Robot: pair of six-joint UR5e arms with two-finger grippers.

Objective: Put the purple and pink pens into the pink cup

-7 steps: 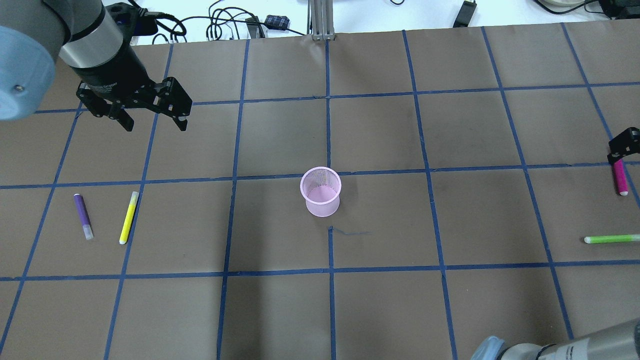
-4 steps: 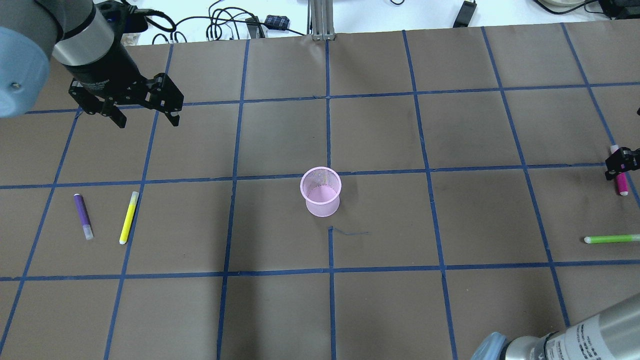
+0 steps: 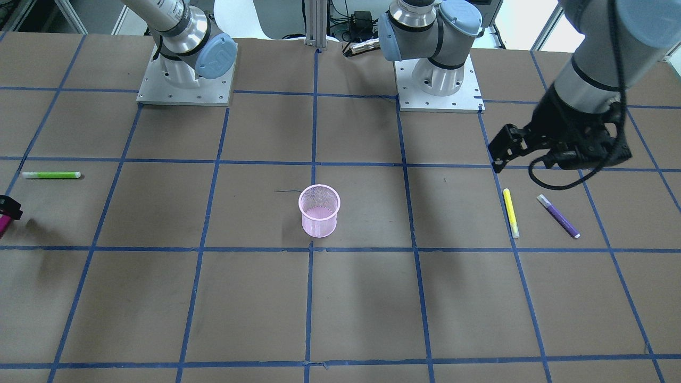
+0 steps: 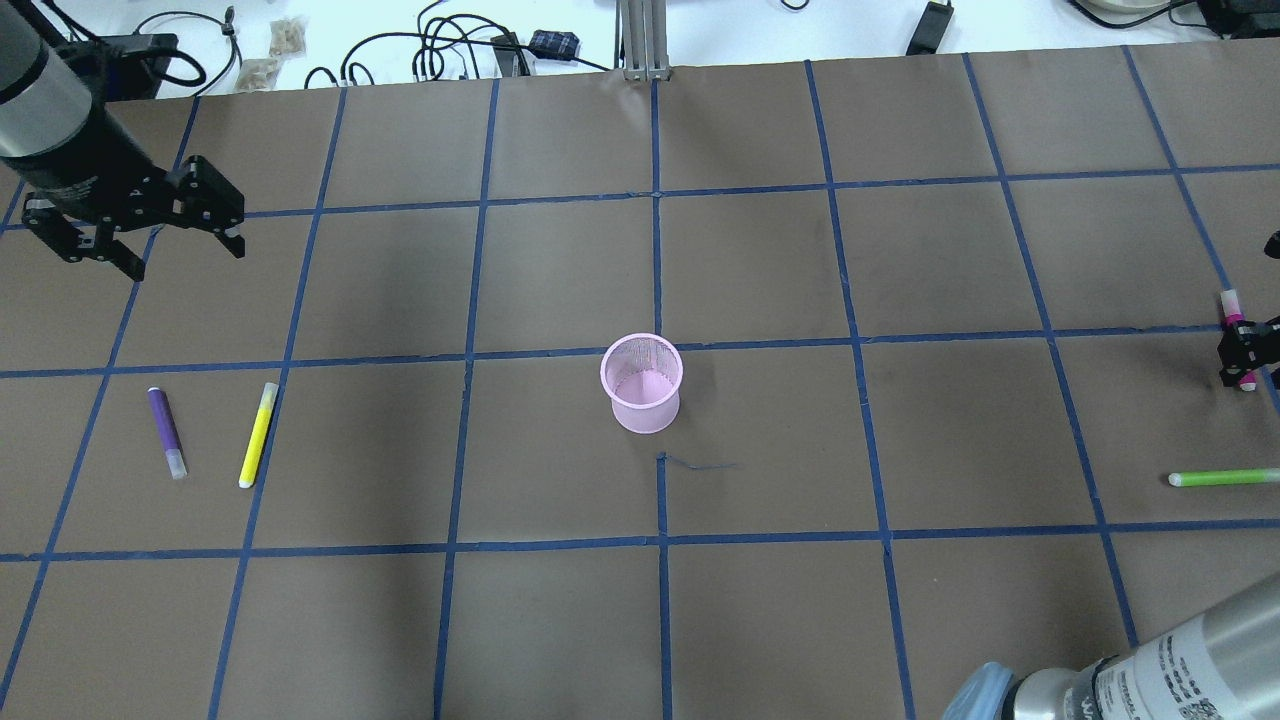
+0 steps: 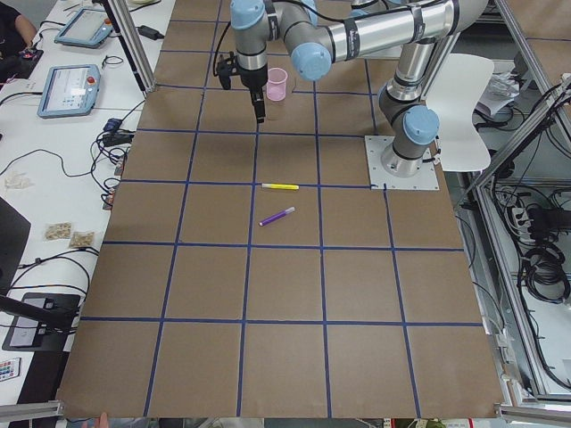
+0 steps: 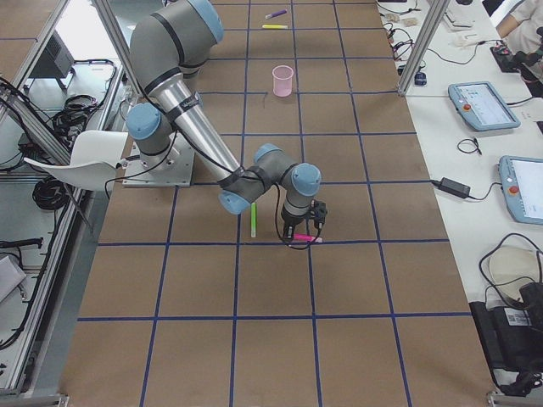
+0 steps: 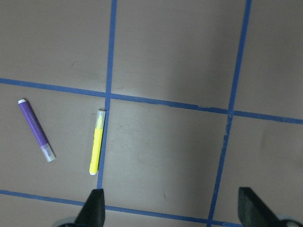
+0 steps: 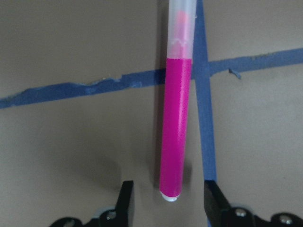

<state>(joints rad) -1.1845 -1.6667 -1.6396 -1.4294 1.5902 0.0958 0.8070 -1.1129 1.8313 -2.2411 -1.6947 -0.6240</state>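
The pink mesh cup [image 4: 641, 385] stands upright mid-table, also in the front view [image 3: 318, 210]. The purple pen [image 4: 166, 432] lies flat at the left and shows in the left wrist view [image 7: 36, 130]. My left gripper [image 4: 185, 255] is open and empty, hanging above the table beyond the purple pen. The pink pen [image 8: 177, 123] lies on the table at the far right edge [image 4: 1232, 310]. My right gripper [image 8: 168, 201] is open and low over it. Its fingers [image 8: 124, 201] straddle the pen's near end with small gaps on both sides.
A yellow pen [image 4: 257, 435] lies just right of the purple one, also in the left wrist view [image 7: 96, 149]. A green pen [image 4: 1220, 478] lies near the pink pen, toward the robot. Blue tape lines grid the brown table. Cables lie beyond the far edge.
My left gripper has moved left, away from the centre, still open. My right gripper has come down over the pink pen, so that its fingers now straddle it.
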